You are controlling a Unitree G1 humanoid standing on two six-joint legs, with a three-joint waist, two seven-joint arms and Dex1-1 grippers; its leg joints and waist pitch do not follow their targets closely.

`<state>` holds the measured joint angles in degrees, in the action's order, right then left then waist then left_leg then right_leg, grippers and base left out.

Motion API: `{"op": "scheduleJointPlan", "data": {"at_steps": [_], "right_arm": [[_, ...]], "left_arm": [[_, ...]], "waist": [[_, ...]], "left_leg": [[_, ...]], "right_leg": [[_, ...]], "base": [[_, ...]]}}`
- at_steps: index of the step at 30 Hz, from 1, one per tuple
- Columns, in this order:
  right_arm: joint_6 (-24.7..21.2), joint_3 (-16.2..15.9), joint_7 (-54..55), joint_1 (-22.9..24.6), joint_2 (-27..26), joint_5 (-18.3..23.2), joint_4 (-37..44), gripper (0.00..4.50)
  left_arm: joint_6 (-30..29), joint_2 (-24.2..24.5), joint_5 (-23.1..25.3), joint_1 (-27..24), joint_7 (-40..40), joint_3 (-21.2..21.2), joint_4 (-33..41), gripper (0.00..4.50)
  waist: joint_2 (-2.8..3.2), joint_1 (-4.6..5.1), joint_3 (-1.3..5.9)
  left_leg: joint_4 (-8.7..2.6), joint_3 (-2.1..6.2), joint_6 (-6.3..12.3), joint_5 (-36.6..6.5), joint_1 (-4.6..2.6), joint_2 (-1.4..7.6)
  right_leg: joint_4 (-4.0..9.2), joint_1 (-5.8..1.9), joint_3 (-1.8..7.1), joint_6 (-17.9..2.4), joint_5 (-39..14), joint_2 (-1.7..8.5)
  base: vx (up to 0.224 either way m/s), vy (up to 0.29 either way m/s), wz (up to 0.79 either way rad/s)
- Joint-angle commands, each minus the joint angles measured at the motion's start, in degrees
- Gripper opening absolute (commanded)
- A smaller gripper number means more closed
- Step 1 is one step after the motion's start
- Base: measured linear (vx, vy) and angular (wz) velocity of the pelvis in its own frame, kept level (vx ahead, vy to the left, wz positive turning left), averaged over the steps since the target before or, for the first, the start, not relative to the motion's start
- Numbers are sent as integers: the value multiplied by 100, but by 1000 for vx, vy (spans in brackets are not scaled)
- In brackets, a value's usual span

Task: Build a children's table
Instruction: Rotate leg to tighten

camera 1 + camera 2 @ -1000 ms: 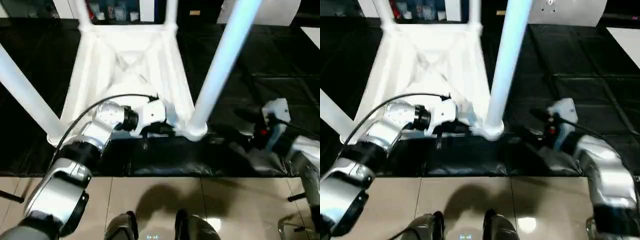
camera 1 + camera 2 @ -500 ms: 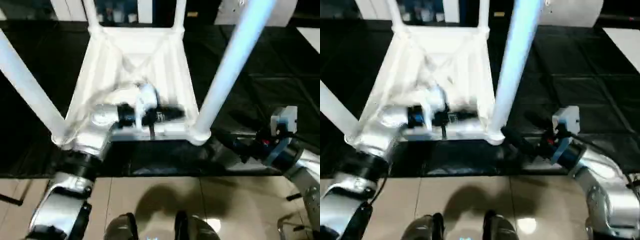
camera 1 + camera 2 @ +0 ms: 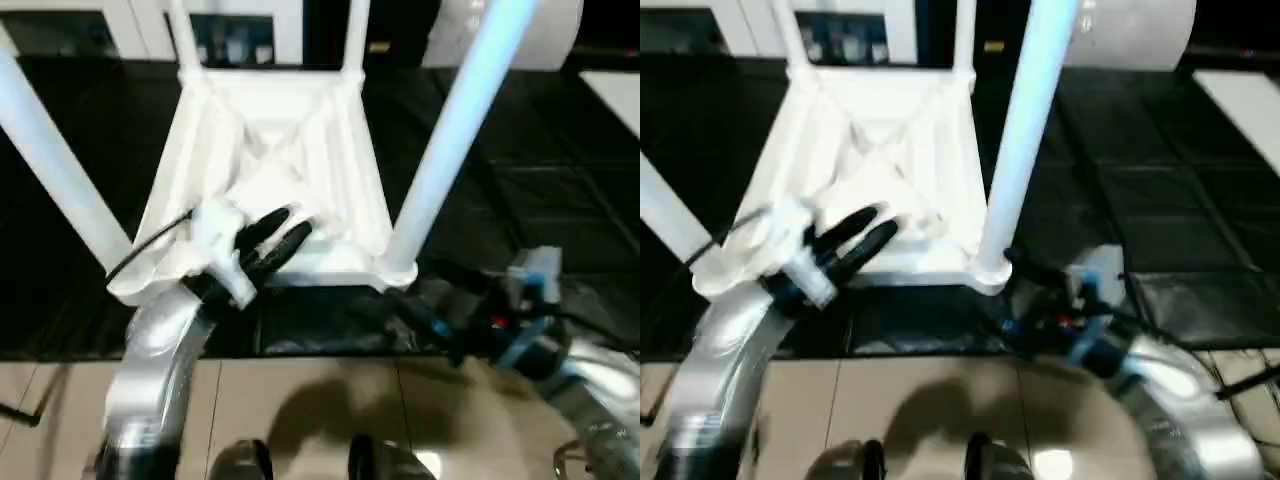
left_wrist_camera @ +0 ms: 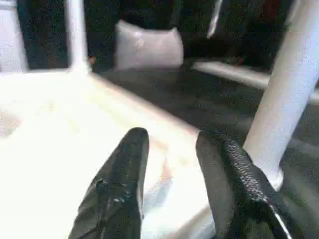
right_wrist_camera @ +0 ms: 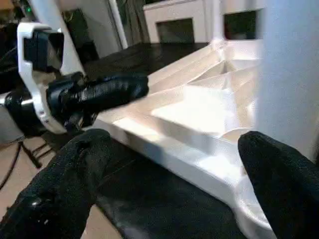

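With both my left gripper (image 3: 283,232) and right gripper (image 5: 169,184) parted and empty beside the upturned all-white plastic children's table (image 3: 270,150), a careless swing could loosen its near tapered leg (image 3: 440,150).

I'm seeing the children's table (image 3: 270,150) showing all white, its ribbed underside crossed by a diagonal pattern, its legs (image 3: 455,130) picking up a pale bluish tint. It is lying on a glossy black-covered table top (image 3: 560,200), which is standing above beige floor tiles (image 3: 320,400). My fingers (image 4: 124,189) are looking black, my forearms (image 3: 160,370) gleaming silver, with a red spot showing on the right wrist (image 3: 495,322).
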<state>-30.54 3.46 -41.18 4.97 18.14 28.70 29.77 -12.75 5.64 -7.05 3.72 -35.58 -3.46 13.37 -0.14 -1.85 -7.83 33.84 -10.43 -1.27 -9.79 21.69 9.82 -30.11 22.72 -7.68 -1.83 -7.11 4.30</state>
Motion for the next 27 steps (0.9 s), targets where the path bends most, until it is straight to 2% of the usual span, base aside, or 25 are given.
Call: {"op": "scheduleJointPlan", "data": {"at_steps": [1,2,3,4,5,6,7,8,9,10,11,12,13,14,15,16,18,20,21,23,24,25,26,27], "right_arm": [[85,-147,111,28,12,-133,160,450],[85,-147,111,28,12,-133,160,450],[202,-454,205,-182,-78,-374,-49,450],[202,-454,205,-182,-78,-374,-49,450],[266,-528,274,-326,-130,-513,-213,450],[290,-555,299,-379,-149,-564,-274,450],[387,-606,507,-663,-270,-808,-626,450],[445,-621,655,-848,-350,-962,-859,450],[445,-621,655,-848,-350,-962,-859,450],[538,-623,806,-993,-400,-1104,-1071,450],[620,-613,1006,-1111,-430,-1237,-1256,450],[676,-582,1189,-1197,-460,-1321,-1399,450],[676,-582,1189,-1197,-460,-1321,-1399,450],[743,-542,1278,-1243,-472,-1379,-1491,450],[838,-467,1445,-1312,-490,-1426,-1640,450],[851,-455,1467,-1321,-493,-1432,-1658,450],[922,-374,1610,-1371,-537,-1488,-1790,450],[1000,-248,1793,-1423,-556,-1599,-1980,450],[1070,-117,1893,-1439,-542,-1635,-2126,450],[1153,-7,1907,-1448,-531,-1595,-2224,450],[1184,-10,1831,-1446,-527,-1541,-2203,450],[1184,-10,1831,-1446,-527,-1541,-2203,450],[1212,-47,1796,-1417,-540,-1509,-2141,450],[1218,-86,1763,-1399,-544,-1491,-2115,450]], "left_arm": [[48,73,341,-214,194,78,366,217],[48,73,341,-214,194,78,366,235],[40,-64,178,-835,348,35,842,235],[40,-64,178,-835,348,35,842,242],[-10,-59,83,-998,380,48,987,248],[-28,-58,48,-1058,392,52,1042,261],[-45,14,1,-1246,360,39,1118,261],[-56,88,2,-1336,334,39,1141,278],[-56,88,2,-1336,334,39,1141,284],[-127,144,97,-1376,431,13,1165,293],[-212,180,192,-1399,542,2,1216,306],[-291,209,269,-1416,621,12,1283,306],[-291,209,269,-1416,621,12,1283,316],[-311,226,300,-1442,620,31,1303,322],[-314,212,341,-1518,595,56,1353,338],[-318,210,345,-1527,594,57,1359,338],[-355,225,381,-1611,691,76,1431,360],[-358,242,396,-1711,853,7,1471,382],[-348,224,357,-1829,977,-97,1524,395],[-337,210,289,-1985,1056,-186,1610,405],[-315,224,209,-2121,1022,-200,1686,405],[-315,224,209,-2121,1022,-200,1686,421],[-242,240,135,-2356,930,-207,1804,434],[-203,249,100,-2469,878,-214,1852,443]], "waist": [[21,62,383],[48,86,342],[-11,122,347],[73,86,284],[103,-18,238],[88,-254,256],[-138,-90,308],[-264,-103,197],[-394,-36,289],[-249,-115,350],[-79,-141,400],[-31,-76,443],[14,-26,473],[100,-21,489],[79,-7,497],[97,-6,493],[47,19,497],[46,26,509],[-2,27,513],[28,6,521],[11,4,515],[14,-2,537],[1,-8,539],[0,-1,530]], "left_leg": [[-406,289,39,-2805,-288,387],[-455,312,12,-2999,-280,417],[-568,375,-103,-3585,-291,556],[-979,493,-305,-4480,-37,834],[-1230,430,-388,-4936,144,927],[-1325,20,-494,-5254,90,738],[-1032,54,-390,-4764,-126,554],[238,212,-482,-3143,-587,36],[694,299,-300,-1571,-503,-168],[590,553,-108,-543,-122,-210],[-132,576,-392,-1674,-284,190],[-252,612,-455,-2083,-250,295],[-337,657,-500,-2249,-189,370],[-404,644,-446,-2383,-140,391],[-407,584,-373,-2480,-137,360],[-393,556,-346,-2521,-142,335],[-367,515,-294,-2437,-105,300],[-360,500,-228,-2232,-66,292],[-356,487,-214,-2213,-65,296],[-341,470,-164,-2040,-81,310],[-345,458,-149,-2016,-82,310],[-349,457,-118,-1882,-64,319],[-354,450,-67,-1750,-48,321],[-363,446,-45,-1751,-37,325]], "right_leg": [[681,-158,106,230,-4103,450],[699,-178,74,237,-4055,430],[598,-265,5,222,-3748,374],[-126,-521,106,48,-2876,300],[-697,-579,217,-47,-2221,214],[-1031,-358,300,-185,-1599,58],[-807,-241,599,-67,-2290,181],[613,437,753,212,-6147,854],[743,420,791,332,-7041,962],[532,-58,1047,191,-6621,988],[106,-57,683,-290,-4340,436],[-34,-107,657,-430,-3476,316],[-146,-197,650,-583,-2692,305],[-183,-270,679,-797,-1858,335],[-128,-278,717,-899,-1847,390],[-90,-274,738,-916,-2010,415],[-17,-279,773,-862,-2495,472],[-7,-284,772,-803,-2597,465],[5,-277,771,-788,-2667,468],[4,-261,783,-839,-2534,466],[7,-256,781,-848,-2477,449],[-33,-283,778,-884,-2227,436],[-61,-293,771,-903,-2040,427],[-56,-292,769,-910,-2035,428]], "base": [[0,0,0],[0,0,0],[0,0,0],[-68,21,-2],[-68,21,-2],[0,0,0],[37,-92,8],[37,-92,8],[-10,-67,-9],[0,0,0],[0,0,0],[0,0,0],[0,0,0],[0,0,0],[0,0,0],[0,0,0],[0,0,0],[0,0,0],[0,0,0],[0,0,0],[0,0,0],[0,0,0],[0,0,0],[0,0,0]]}}
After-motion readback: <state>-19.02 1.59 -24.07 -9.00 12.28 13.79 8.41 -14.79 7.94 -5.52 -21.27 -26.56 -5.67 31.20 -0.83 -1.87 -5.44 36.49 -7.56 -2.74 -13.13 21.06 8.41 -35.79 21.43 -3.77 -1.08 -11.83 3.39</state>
